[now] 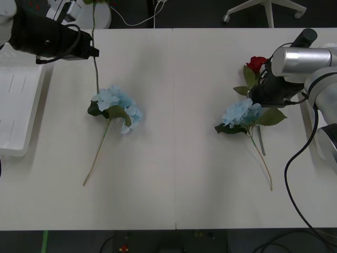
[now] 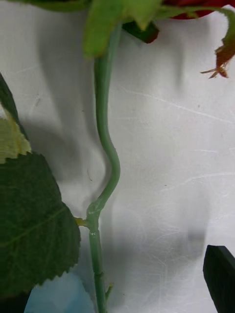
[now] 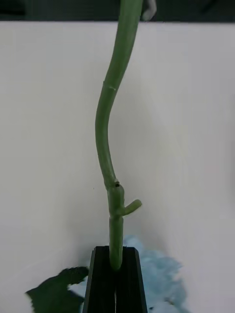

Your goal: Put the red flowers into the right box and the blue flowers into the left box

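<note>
- Red flowers first: your left claw (image 3: 116,274) has its black fingers (image 3: 100,279) pressed together on a thin green stem (image 3: 108,146), pinching it near the far left of the tabletop (image 1: 174,174). In the front view that stem (image 1: 95,58) runs up past the far edge, where its bloom is cut off, so you cannot tell its colour.
- Just under that claw, one cluster of the blue flowers (image 1: 117,107) lies on the tabletop, its own long stem trailing toward you.
- The left box (image 1: 16,105) sits at the left edge of the tabletop, beside and below your left arm.
- Your right claw (image 1: 263,92) hangs low at the right side, spread, with one black finger (image 2: 220,276) at the corner of its wrist view and the rose stem (image 2: 105,161) lying apart from it.
- A red rose (image 1: 256,64) lies just beyond that claw, on the tabletop.
- A second blue cluster (image 1: 241,113) lies beside the claw, nearer you, leaves spread around it.
</note>
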`<action>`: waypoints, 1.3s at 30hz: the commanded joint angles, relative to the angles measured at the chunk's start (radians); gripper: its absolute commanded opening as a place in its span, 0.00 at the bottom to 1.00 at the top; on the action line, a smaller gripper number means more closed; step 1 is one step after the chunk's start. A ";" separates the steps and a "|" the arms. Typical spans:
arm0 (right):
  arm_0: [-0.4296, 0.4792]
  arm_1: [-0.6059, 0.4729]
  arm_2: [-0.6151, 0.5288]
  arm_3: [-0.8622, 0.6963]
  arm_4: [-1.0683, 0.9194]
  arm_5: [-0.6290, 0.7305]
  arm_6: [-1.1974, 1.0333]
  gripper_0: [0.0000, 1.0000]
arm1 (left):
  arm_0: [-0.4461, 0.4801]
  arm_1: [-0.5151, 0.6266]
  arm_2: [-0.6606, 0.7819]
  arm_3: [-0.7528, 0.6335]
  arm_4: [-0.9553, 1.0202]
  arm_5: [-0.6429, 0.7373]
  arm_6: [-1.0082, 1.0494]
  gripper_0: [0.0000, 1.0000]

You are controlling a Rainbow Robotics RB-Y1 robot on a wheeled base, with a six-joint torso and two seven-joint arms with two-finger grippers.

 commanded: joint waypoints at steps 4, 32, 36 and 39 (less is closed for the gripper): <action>-0.017 0.026 -0.016 0.006 0.015 -0.004 -0.028 0.76 | 0.104 0.078 0.019 -0.202 0.260 0.055 0.109 0.00; -0.017 0.026 -0.016 0.024 0.010 -0.004 -0.034 0.00 | 0.506 0.076 0.016 -1.018 0.633 0.044 0.326 0.00; -0.017 0.025 -0.016 0.024 0.010 -0.004 -0.034 0.00 | 0.514 0.076 -0.041 -1.019 0.667 0.003 0.260 0.00; -0.019 0.025 -0.016 0.024 0.013 -0.004 -0.024 0.00 | 0.514 0.078 -0.105 -1.018 0.688 -0.080 0.211 0.00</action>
